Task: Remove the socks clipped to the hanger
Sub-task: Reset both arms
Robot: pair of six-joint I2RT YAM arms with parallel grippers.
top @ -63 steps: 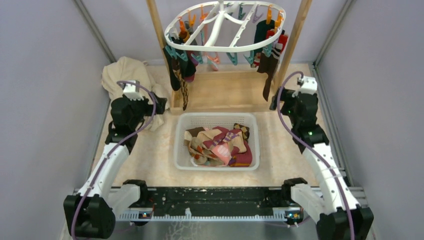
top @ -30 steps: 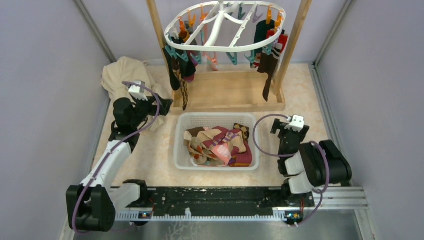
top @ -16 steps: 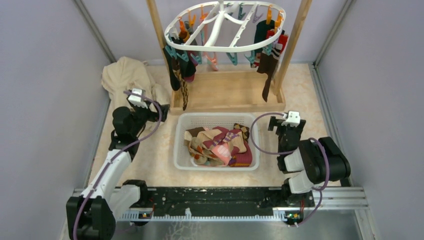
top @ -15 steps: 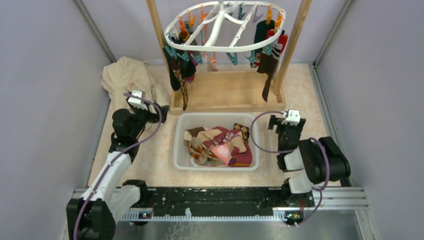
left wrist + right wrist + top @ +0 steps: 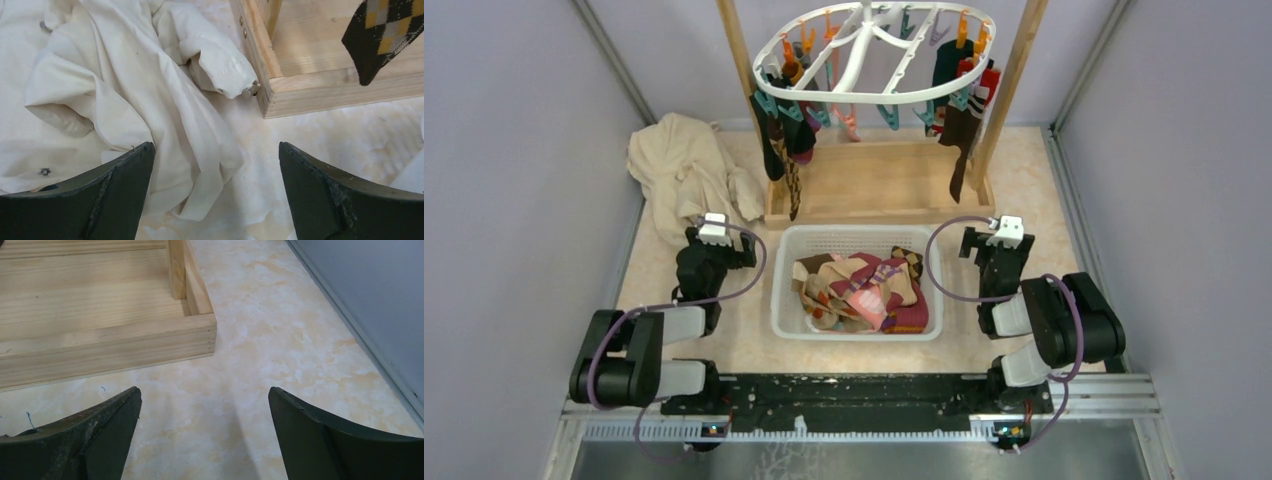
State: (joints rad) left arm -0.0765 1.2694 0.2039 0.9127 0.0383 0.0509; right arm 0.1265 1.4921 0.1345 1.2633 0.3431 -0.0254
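Observation:
The white oval hanger (image 5: 876,98) hangs from the wooden frame at the back. Several dark socks (image 5: 776,140) hang clipped at its left end, with more dark and red socks (image 5: 964,110) at its right end. An argyle sock tip (image 5: 387,35) shows in the left wrist view. My left gripper (image 5: 722,245) is open and empty, folded back low beside the basket's left side, over the cream cloth's edge (image 5: 215,150). My right gripper (image 5: 990,245) is open and empty, low beside the basket's right side over bare table (image 5: 205,395).
A white mesh basket (image 5: 786,300) with several loose socks stands in the middle. A crumpled cream cloth (image 5: 679,165) lies at the back left. The wooden frame's base tray (image 5: 884,185) sits behind the basket, its corner in the right wrist view (image 5: 200,335). Grey walls flank both sides.
Both arms have pulled back from the hanger and folded down toward their bases. The right arm folded first; the left arm folded in the last half second. The socks have not moved.

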